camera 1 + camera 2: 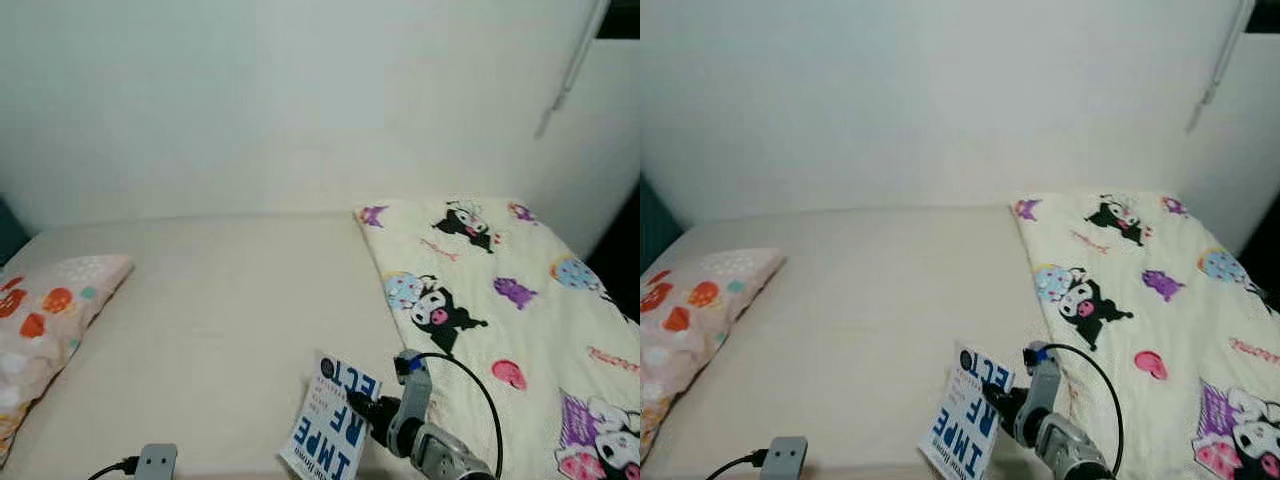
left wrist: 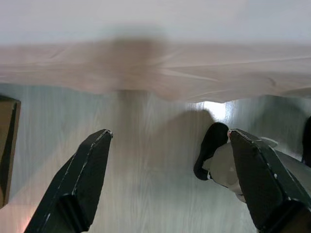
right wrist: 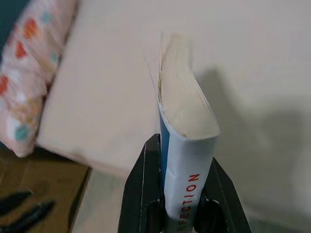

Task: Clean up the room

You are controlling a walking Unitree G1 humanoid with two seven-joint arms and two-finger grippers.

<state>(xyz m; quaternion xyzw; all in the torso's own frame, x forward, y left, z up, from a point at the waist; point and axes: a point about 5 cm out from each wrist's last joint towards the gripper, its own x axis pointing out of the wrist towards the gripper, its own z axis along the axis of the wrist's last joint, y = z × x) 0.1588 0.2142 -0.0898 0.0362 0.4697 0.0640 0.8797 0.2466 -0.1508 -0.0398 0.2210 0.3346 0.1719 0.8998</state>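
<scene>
above the near edge of the bed (image 1: 220, 330), the right gripper (image 3: 181, 204) has its jaws clamped on a book (image 1: 332, 418) near its spine. the grip is low, so the book could tip or slip out. the left gripper (image 2: 167, 184) hangs with jaws wide over the floor (image 2: 146, 145).

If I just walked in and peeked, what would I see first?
First, the right claw shut on a blue and white book, holding it over the near edge of the bed. Next, the cartoon blanket spread over the bed's right side, and the spotted pillow at its left end.
</scene>
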